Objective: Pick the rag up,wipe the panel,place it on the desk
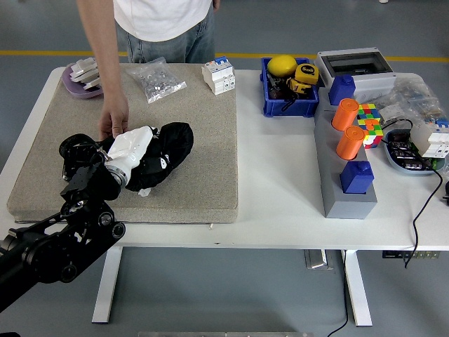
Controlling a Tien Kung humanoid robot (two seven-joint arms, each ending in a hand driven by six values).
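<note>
My left hand [160, 159], with a white cover on its back, lies on the tan mat [203, 119] and is shut on the black rag [177, 139]. The rag is bunched around the fingers and spreads out to the hand's right. The black panel is almost wholly hidden under the hand and rag; only its small white connector [144, 191] shows at the lower edge. A person at the far side rests a hand [113, 124] on the mat, just left of my hand. My right arm is out of view.
At the mat's back stand a purple tray [76, 78] of metal parts, a clear bag [158, 79] of screws and white circuit breakers [219, 76]. To the right are a blue bin [290, 98], a grey block [344, 175] with orange cylinders, and a cable [421, 210].
</note>
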